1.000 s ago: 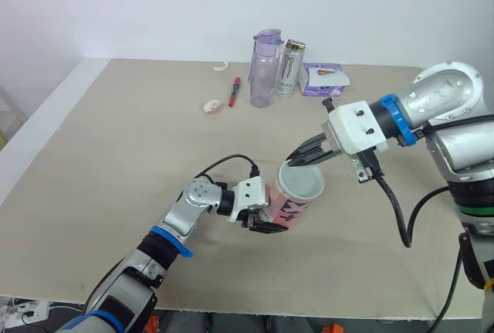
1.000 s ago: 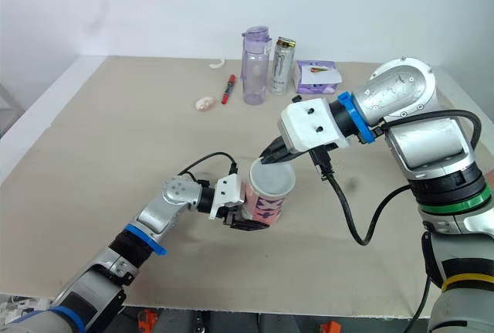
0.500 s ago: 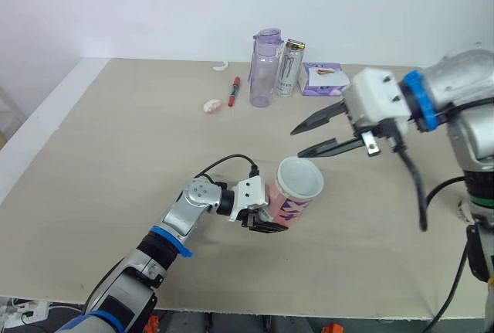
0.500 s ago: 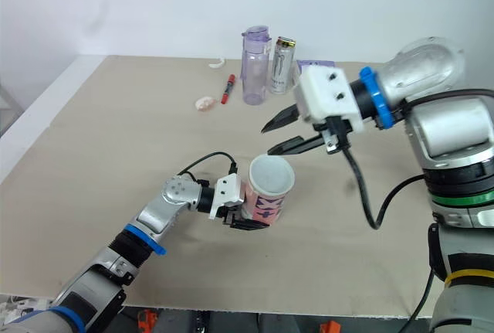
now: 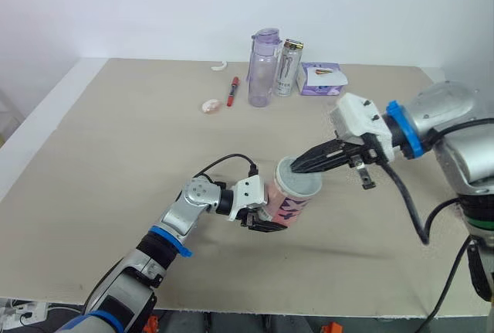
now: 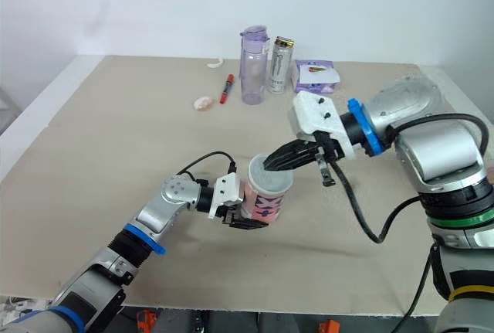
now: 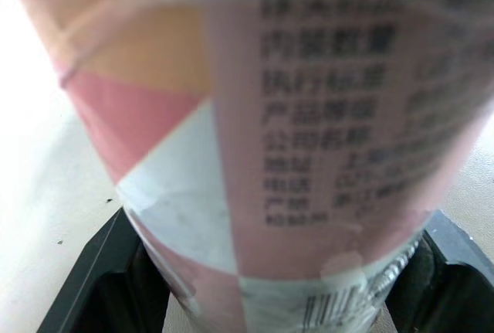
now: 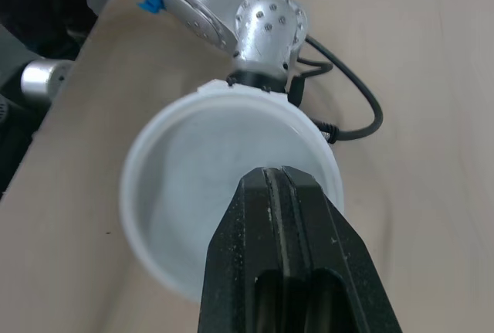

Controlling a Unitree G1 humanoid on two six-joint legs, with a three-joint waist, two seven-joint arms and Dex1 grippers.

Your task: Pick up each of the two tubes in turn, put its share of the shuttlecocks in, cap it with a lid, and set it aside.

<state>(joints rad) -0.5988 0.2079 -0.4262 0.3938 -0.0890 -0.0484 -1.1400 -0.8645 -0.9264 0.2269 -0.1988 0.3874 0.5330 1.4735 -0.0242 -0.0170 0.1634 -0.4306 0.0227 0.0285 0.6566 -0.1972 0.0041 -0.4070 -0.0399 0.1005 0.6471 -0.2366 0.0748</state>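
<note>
Two grippers act on one tube. Left gripper (image 5: 266,213) is clamped on the lower body of the tube (image 5: 292,203), holding it tilted over the table (image 5: 116,140); contact with the table cannot be determined. White lid (image 5: 299,186) sits on the tube's mouth. Right gripper (image 5: 297,168), fingers pressed together, bears its tips on the lid near the rim. Risk: off-centre pressure may tip the lid or seat it crooked. Risk: downward force may rotate the tilted tube within the left grip and loosen the lid.
</note>
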